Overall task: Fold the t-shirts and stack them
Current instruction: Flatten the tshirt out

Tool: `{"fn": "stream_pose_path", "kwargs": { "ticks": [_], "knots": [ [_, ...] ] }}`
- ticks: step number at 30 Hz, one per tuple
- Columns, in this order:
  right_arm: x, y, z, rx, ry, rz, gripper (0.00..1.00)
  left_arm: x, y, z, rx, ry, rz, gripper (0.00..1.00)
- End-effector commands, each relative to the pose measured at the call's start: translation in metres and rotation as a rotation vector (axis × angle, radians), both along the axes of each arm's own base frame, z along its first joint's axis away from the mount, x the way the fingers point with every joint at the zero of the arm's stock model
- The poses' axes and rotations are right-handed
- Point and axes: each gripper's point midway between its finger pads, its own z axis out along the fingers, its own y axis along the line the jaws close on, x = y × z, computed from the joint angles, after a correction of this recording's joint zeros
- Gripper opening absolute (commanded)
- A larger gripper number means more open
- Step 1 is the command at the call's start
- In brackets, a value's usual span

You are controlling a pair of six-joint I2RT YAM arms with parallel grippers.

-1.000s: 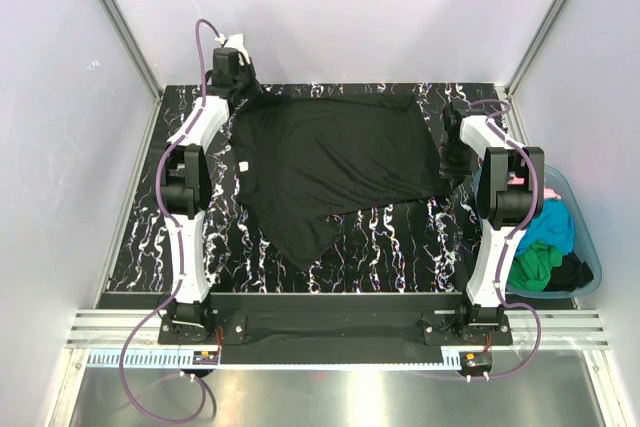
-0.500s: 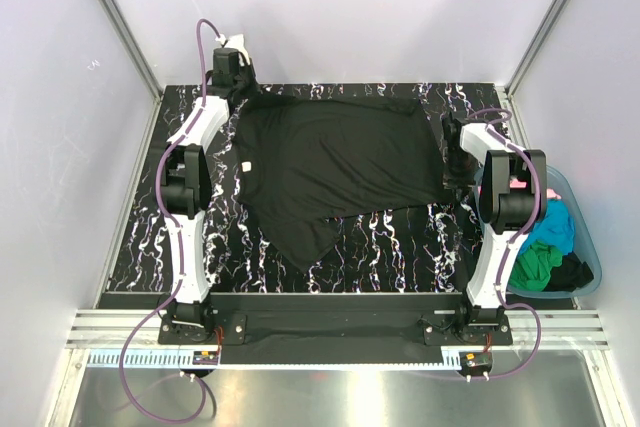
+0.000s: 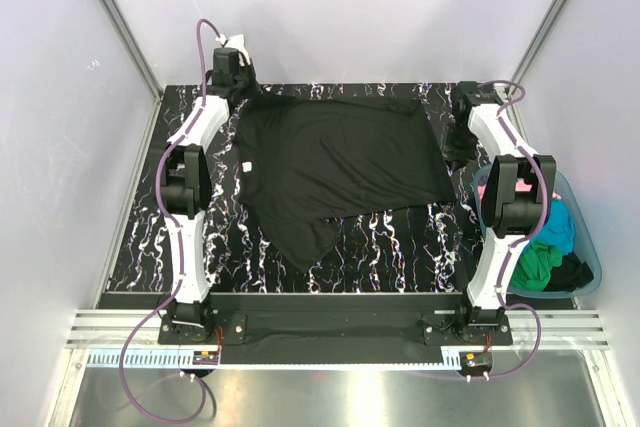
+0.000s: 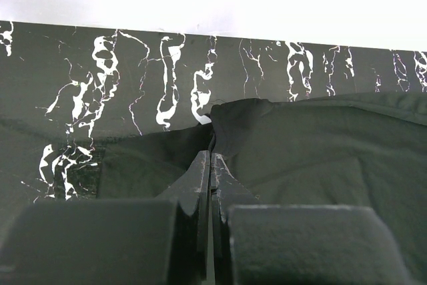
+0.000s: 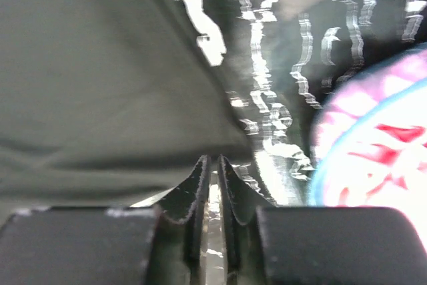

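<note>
The black t-shirt (image 3: 335, 172) in the middle of the top view is plain, with one small white tag (image 3: 243, 166) near its left edge, and it lies on a black table (image 3: 400, 237) veined with white marble streaks. At the right edge of the frame, the translucent teal tub (image 3: 593, 252) shows turquoise-blue cloth (image 3: 555, 227), green cloth (image 3: 535, 262), a little pink cloth (image 3: 551, 192) and a dark bundle (image 3: 572, 272). The arms (image 3: 188, 247) are white and black with purple cables (image 3: 200, 42), set against pale grey-lilac walls (image 3: 350, 7).

no legible text, apparently
</note>
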Motion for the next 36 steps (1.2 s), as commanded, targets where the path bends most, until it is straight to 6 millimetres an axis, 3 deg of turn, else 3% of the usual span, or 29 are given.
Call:
{"fn": "stream_pose_path", "kwargs": {
  "ticks": [1,4,8,9,13,16,19,21,22,23,24,25,26,27,28,29,30,31,32,33,36],
  "knots": [
    [0.002,0.034,0.003,0.189,-0.024,-0.008,0.11,0.002,-0.010,0.044,-0.024,-0.094,-0.021,0.00],
    [-0.007,0.040,-0.020,0.223,0.005,-0.028,0.09,0.001,-0.012,0.044,-0.013,-0.093,-0.021,0.00],
    [-0.022,0.024,-0.052,0.135,0.063,-0.038,0.07,-0.002,-0.006,0.045,0.019,-0.088,-0.008,0.00],
    [-0.022,0.011,-0.058,0.120,0.069,-0.066,0.07,-0.003,-0.004,0.046,0.028,-0.088,-0.004,0.00],
    [-0.027,-0.011,-0.070,0.008,0.091,-0.090,0.06,-0.006,-0.002,0.048,0.035,-0.086,0.001,0.00],
    [-0.023,-0.009,-0.057,0.020,0.066,-0.103,0.08,-0.007,-0.002,0.055,0.032,-0.093,0.004,0.00],
    [0.012,0.011,-0.014,0.135,-0.085,-0.090,0.21,-0.009,-0.003,0.062,0.028,-0.100,-0.003,0.00],
    [0.053,0.019,0.021,0.188,-0.237,-0.099,0.28,-0.013,-0.003,0.066,0.024,-0.103,-0.003,0.00],
    [0.067,0.023,0.023,0.219,-0.260,-0.113,0.29,-0.014,-0.004,0.069,0.016,-0.109,-0.008,0.00],
    [0.095,0.024,0.046,0.231,-0.350,-0.116,0.31,-0.017,-0.008,0.069,0.007,-0.106,-0.022,0.00],
    [0.110,0.024,0.050,0.241,-0.384,-0.127,0.33,-0.018,-0.009,0.070,0.001,-0.108,-0.028,0.00],
    [0.124,0.031,0.037,0.288,-0.379,-0.144,0.35,-0.020,-0.010,0.070,0.000,-0.104,-0.032,0.00],
    [0.147,0.035,0.054,0.318,-0.446,-0.140,0.36,-0.021,-0.011,0.069,0.001,-0.102,-0.036,0.00],
    [0.161,0.038,0.038,0.338,-0.442,-0.157,0.37,-0.022,-0.012,0.070,0.004,-0.104,-0.046,0.00],
    [0.172,0.043,0.037,0.382,-0.457,-0.188,0.39,-0.023,-0.012,0.071,0.007,-0.103,-0.049,0.00],
    [0.191,0.046,0.056,0.411,-0.520,-0.196,0.41,-0.023,-0.012,0.071,0.009,-0.100,-0.051,0.00],
    [0.199,0.048,0.057,0.431,-0.531,-0.213,0.41,-0.025,-0.014,0.070,0.011,-0.097,-0.059,0.00],
    [0.209,0.052,0.042,0.471,-0.517,-0.257,0.42,-0.025,-0.013,0.071,0.016,-0.098,-0.061,0.00],
    [0.220,0.054,0.051,0.497,-0.553,-0.274,0.45,-0.026,-0.014,0.070,0.017,-0.097,-0.068,0.00],
    [0.228,0.055,0.041,0.516,-0.559,-0.299,0.48,-0.026,-0.015,0.070,0.015,-0.097,-0.076,0.00],
    [0.243,0.063,0.030,0.597,-0.585,-0.372,0.53,-0.028,-0.020,0.067,0.009,-0.092,-0.095,0.00]
  ]
}}
